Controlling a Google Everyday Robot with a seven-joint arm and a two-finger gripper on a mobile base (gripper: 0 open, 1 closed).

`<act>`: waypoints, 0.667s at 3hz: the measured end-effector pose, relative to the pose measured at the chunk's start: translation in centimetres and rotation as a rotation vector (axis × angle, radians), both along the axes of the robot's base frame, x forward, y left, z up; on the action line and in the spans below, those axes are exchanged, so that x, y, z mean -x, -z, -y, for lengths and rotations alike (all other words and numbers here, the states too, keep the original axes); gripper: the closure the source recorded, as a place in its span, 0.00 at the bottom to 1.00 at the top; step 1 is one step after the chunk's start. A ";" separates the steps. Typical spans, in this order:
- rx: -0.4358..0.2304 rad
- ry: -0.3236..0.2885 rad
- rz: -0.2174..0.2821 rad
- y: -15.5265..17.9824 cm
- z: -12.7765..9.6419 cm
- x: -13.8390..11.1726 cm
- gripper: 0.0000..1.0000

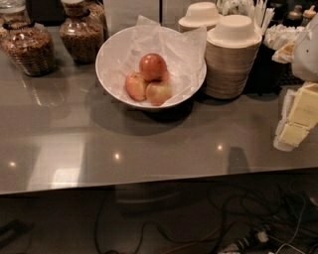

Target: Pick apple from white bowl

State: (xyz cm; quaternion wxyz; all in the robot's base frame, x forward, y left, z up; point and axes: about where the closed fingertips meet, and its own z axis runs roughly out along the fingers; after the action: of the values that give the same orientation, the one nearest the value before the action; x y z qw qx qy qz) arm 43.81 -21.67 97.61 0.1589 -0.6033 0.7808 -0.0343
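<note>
Cables low front, claw at right edge, apple in white bowl

Cables lie tangled on the dark floor, below the claw and to its left, under the front edge of the grey tabletop. Claw sits at the far right edge of the view, pale yellow, over the right end of the tabletop, partly cut off by the frame. Wide or narrow: cannot tell. It holds nothing that can be seen.

Apple is well to the claw's left and a bit farther back, apart from it. Deep red, it rests on top of two paler apples, touching both. All three sit on crinkled white paper lining the white bowl. Bowl stands upright on the tabletop.

Between the claw and the bowl, farther back: a tall stack of beige paper bowls, upside down, just beside the white bowl's right rim. A shorter stack is behind it. Far left of the claw, beyond the bowl: two jars with brown contents.
</note>
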 end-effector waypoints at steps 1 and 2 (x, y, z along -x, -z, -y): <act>0.000 0.000 0.000 0.0 0.0 0.0 0.00; -0.076 -0.012 0.034 0.7 -1.2 -1.4 0.00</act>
State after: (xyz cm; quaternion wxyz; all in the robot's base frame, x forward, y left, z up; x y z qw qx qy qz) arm 45.21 -20.49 96.94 0.1952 -0.6007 0.7751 -0.0140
